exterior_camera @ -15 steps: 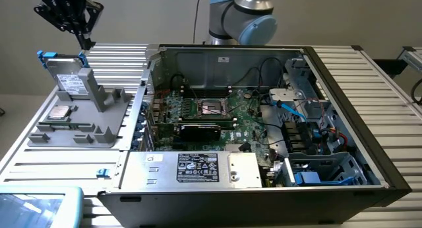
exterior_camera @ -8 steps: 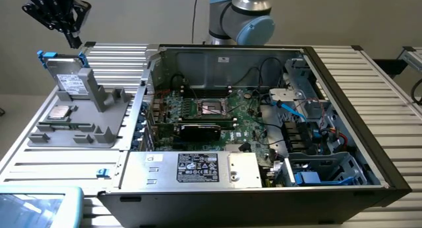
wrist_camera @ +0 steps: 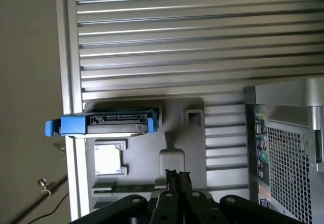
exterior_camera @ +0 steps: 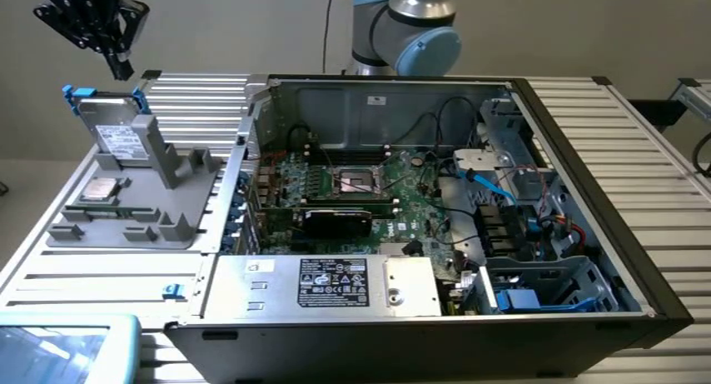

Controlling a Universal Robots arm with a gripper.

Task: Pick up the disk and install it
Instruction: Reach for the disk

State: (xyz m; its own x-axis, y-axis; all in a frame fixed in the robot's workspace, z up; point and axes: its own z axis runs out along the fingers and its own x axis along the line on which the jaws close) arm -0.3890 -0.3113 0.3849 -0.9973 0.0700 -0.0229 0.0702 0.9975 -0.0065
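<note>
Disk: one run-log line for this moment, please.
disk: upright in grey holder | gripper: shut, empty, above holder | computer case: open

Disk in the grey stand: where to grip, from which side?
Best by the top edge, pinching the two flat faces, coming straight down. The disk stands on edge in the grey stand; posts cover its lower part, blue rails cap the ends.

**Camera setup**

Exterior: high, fairly near, looks down slantwise over the table at the open case; arm base on the far side.
Wrist: straight down from well above the holder.
Shared: holder, disk, table slats beside them, case corner nearest holder.
</note>
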